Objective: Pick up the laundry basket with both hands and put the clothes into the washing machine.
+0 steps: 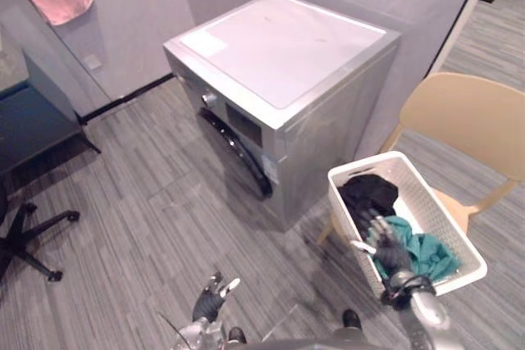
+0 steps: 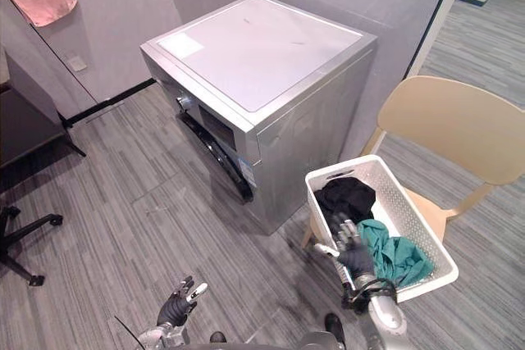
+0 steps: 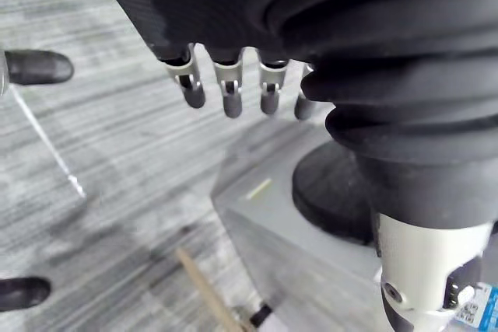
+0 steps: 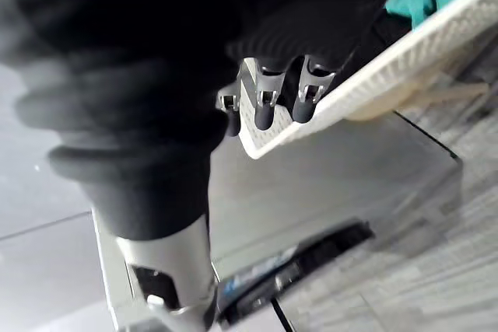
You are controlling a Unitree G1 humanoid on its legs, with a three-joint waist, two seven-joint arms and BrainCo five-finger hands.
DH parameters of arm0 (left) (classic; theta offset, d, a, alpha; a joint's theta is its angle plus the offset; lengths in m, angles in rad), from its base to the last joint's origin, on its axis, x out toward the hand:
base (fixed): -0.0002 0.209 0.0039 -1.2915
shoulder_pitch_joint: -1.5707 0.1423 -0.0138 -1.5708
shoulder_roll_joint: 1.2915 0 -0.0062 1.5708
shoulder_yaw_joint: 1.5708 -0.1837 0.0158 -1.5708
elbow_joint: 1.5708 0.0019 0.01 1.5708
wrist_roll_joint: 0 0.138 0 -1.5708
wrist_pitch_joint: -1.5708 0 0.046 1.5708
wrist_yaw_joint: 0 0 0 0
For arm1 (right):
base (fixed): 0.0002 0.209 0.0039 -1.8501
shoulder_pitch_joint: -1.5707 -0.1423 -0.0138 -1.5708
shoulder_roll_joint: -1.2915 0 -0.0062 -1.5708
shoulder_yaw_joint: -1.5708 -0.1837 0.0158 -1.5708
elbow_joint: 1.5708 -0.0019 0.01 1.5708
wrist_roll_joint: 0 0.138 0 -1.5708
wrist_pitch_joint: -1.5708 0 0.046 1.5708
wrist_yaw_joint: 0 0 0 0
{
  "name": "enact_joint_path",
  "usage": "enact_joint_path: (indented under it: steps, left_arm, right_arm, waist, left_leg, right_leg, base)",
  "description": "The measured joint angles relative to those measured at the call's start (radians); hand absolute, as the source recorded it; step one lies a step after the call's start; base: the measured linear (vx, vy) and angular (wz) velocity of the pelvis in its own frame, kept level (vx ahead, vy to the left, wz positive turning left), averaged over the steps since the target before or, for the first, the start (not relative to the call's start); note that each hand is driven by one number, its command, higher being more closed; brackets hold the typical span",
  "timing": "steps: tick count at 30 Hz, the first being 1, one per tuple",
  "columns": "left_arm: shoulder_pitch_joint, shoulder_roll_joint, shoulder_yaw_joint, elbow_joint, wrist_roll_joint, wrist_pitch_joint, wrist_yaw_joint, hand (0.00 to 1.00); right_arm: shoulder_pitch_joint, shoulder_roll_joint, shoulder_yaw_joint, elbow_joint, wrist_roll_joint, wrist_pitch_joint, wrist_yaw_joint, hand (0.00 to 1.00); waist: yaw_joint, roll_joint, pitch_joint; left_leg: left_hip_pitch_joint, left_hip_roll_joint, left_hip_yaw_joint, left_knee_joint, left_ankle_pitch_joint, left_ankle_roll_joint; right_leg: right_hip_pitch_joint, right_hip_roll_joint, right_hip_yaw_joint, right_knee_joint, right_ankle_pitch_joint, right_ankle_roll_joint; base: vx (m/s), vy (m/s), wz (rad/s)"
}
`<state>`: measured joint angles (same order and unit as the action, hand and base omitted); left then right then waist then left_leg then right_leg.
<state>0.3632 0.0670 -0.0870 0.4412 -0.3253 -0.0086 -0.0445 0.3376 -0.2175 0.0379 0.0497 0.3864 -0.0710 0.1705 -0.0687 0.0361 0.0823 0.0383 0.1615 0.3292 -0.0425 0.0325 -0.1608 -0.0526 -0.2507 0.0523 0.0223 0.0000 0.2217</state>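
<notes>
At 7 o'clock the left hand (image 1: 210, 297) hangs released, holding nothing. At 4 o'clock the right hand (image 1: 387, 249), fingers straight, grasps nothing at the near rim of the one laundry basket (image 1: 373, 160), which sits on the wooden chair (image 1: 472, 120) with one black garment (image 1: 369, 192) and one teal garment (image 1: 426, 252). Risk: a one-sided lift would tip the basket and spill the clothes, and the one washing machine (image 1: 283, 47) at 12 looks shut.

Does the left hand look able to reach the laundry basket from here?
Probably, after a sideways reach: the left hand hangs open over floor, apart from the basket, with nothing standing between them.
</notes>
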Motion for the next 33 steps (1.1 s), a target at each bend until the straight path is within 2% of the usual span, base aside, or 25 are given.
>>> enact_joint_path:
  steps: [4,7,10,12,18,23,25,28,33]
  left_arm:
    - [0.003,0.020,-0.022,0.002,0.026,0.000,0.000,0.00]
    - [0.002,0.030,-0.028,0.002,0.026,0.000,0.000,0.00]
    - [-0.002,0.036,-0.030,0.003,0.026,0.000,0.001,0.00]
    - [-0.015,0.036,-0.031,0.005,0.028,0.000,0.002,0.00]
    - [-0.020,0.037,-0.039,0.011,0.027,-0.004,0.004,0.00]
    - [-0.027,0.037,-0.040,0.027,0.025,-0.009,0.005,0.00]
    - [-0.034,0.039,-0.039,0.021,0.023,-0.014,0.006,0.00]
    - [-0.037,0.039,-0.039,0.015,0.020,-0.018,0.007,0.00]
    - [-0.036,0.042,-0.039,-0.035,0.011,-0.019,0.025,0.00]
  right_arm:
    - [0.019,0.005,0.108,0.005,0.006,0.002,0.051,0.00]
    - [0.019,0.005,0.169,0.045,0.015,0.004,0.055,0.00]
    - [-0.025,0.019,0.218,0.186,0.015,0.017,0.061,0.00]
    - [-0.057,0.025,0.223,0.300,0.011,0.036,0.058,0.00]
    - [-0.206,0.027,0.230,0.561,-0.005,0.051,0.014,0.00]
    - [-0.323,0.055,0.114,0.812,-0.008,0.057,-0.044,0.00]
    - [-0.386,0.053,0.025,0.902,-0.014,0.062,-0.075,0.00]
    - [-0.456,0.035,-0.086,0.960,-0.023,0.075,-0.111,0.00]
    - [-0.574,-0.003,-0.194,1.048,-0.021,0.080,-0.163,0.00]
  waist:
    - [0.004,-0.018,0.002]
    - [0.004,-0.029,-0.005]
    - [0.009,-0.037,-0.011]
    - [0.029,-0.036,-0.011]
    - [0.036,-0.032,-0.011]
    - [0.056,-0.020,0.007]
    - [0.057,-0.008,0.035]
    - [0.058,0.007,0.063]
    - [0.063,0.033,0.088]
  left_leg:
    - [0.013,0.000,-0.006,-0.012,0.003,-0.004]
    - [0.013,0.001,-0.019,-0.017,0.005,-0.006]
    - [0.013,0.001,-0.029,-0.031,0.016,-0.008]
    - [0.014,0.001,-0.036,-0.033,0.018,-0.007]
    - [0.011,0.000,-0.058,-0.051,0.032,-0.006]
    - [0.008,0.000,-0.084,-0.051,0.035,-0.007]
    - [-0.001,-0.001,-0.106,-0.052,0.043,-0.004]
    - [-0.013,-0.001,-0.120,-0.052,0.047,-0.003]
    - [-0.032,-0.003,-0.137,-0.052,0.053,-0.001]
  right_leg:
    - [0.012,0.002,-0.004,-0.004,0.001,-0.001]
    - [0.018,0.003,-0.018,-0.009,0.001,-0.002]
    - [0.021,0.005,-0.027,-0.012,0.001,-0.002]
    - [0.029,0.005,-0.034,-0.017,0.002,-0.002]
    - [0.039,0.006,-0.057,-0.023,0.002,-0.004]
    - [0.058,0.005,-0.086,-0.027,0.000,-0.007]
    - [0.065,0.003,-0.107,-0.027,0.000,-0.007]
    - [0.064,0.003,-0.122,-0.026,0.000,-0.007]
    - [0.055,0.001,-0.137,-0.024,0.000,-0.007]
  base:
    - [-0.04,-0.018,0.02]
    - [-0.02,-0.020,0.09]
    - [-0.01,-0.024,0.08]
    - [-0.01,-0.023,0.10]
    - [-0.02,-0.019,0.11]
    - [-0.03,-0.021,0.15]
    - [-0.04,-0.018,0.22]
    - [-0.04,-0.019,0.18]
    - [-0.02,-0.015,0.09]
